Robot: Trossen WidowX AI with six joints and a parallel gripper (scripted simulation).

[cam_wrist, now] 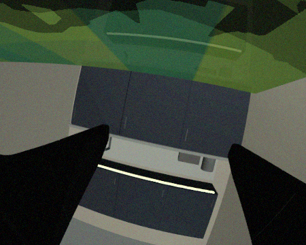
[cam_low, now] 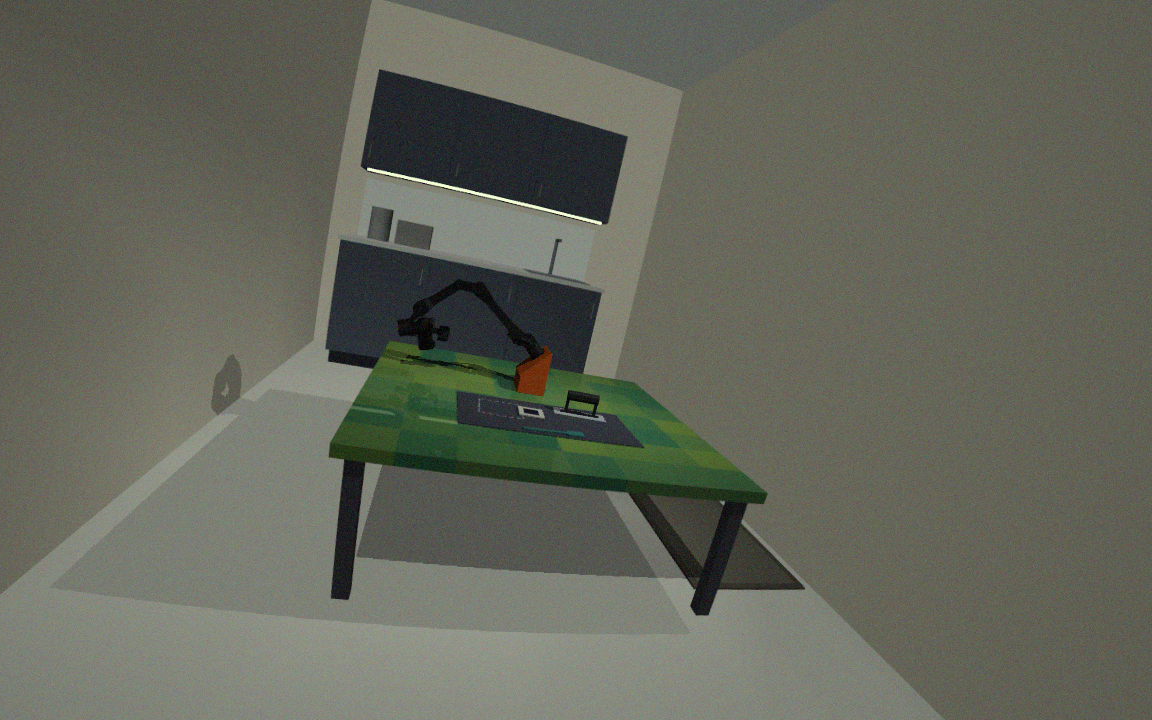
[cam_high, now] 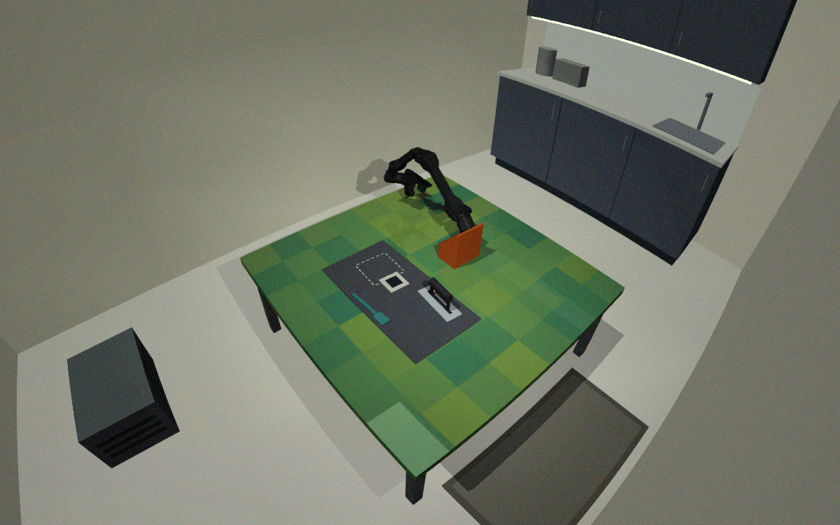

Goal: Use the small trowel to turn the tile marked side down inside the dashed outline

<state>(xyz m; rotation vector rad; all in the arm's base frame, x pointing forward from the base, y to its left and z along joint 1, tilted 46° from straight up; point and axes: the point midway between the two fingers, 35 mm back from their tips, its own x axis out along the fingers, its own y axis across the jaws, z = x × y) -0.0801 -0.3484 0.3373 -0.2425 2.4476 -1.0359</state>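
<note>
A pale square tile (cam_high: 394, 281) (cam_low: 531, 411) with a dark square on its upper face lies flat on the dark mat (cam_high: 418, 343) (cam_low: 620, 435). It lies across one side of the dashed outline (cam_high: 376, 284) (cam_low: 478, 405), mostly outside it. A trowel with a pale flat blade and raised black handle (cam_high: 439, 293) (cam_low: 582, 396) lies on the mat beside the tile. A small teal tool (cam_high: 380, 318) (cam_low: 567, 433) with a long thin handle lies flat on the tile's other side. My gripper (cam_high: 419, 189) (cam_low: 435, 339) (cam_wrist: 171, 141) is open and empty, raised near the table's far corner, away from mat and tools.
The orange arm base (cam_high: 460, 249) (cam_low: 532, 373) stands on the green patchwork table (cam_high: 456, 418) (cam_low: 490, 461) beside the mat. In the wrist view, the table edge and kitchen cabinets (cam_wrist: 156, 105) show beyond the fingers. A dark box (cam_high: 113, 385) stands on the floor.
</note>
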